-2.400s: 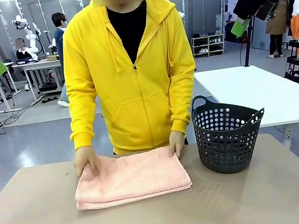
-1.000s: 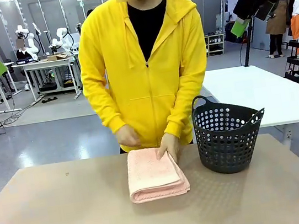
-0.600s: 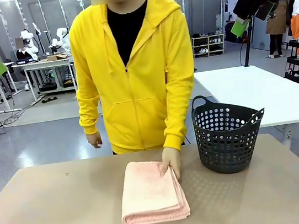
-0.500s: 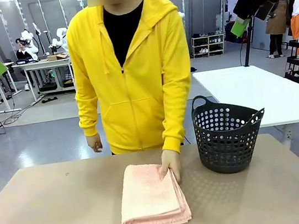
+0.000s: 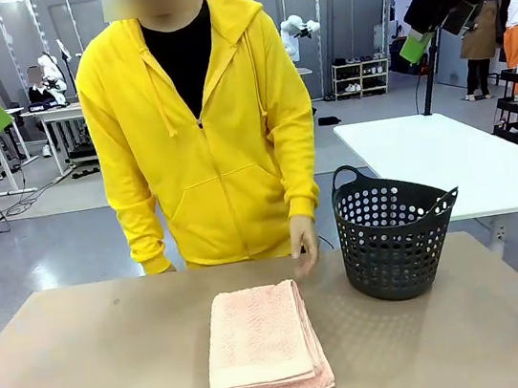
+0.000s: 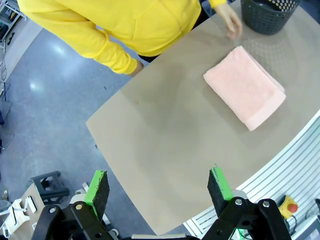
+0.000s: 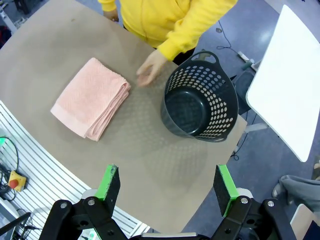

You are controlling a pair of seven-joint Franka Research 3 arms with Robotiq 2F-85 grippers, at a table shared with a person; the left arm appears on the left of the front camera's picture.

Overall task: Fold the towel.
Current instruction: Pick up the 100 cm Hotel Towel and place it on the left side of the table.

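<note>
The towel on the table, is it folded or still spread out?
Folded. The towel lies as a compact stacked rectangle, layered edges showing along one side, beside the basket; the person's hand is off it.

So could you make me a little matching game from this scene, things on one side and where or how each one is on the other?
Things:
1. towel
2. basket
3. person's hand
4. left gripper

States:
A. black, standing empty on the table
B. open, high above the table
C. folded, lying flat on the table
D. in the air between towel and basket, touching neither

Pairs: 1-C, 2-A, 3-D, 4-B
</note>
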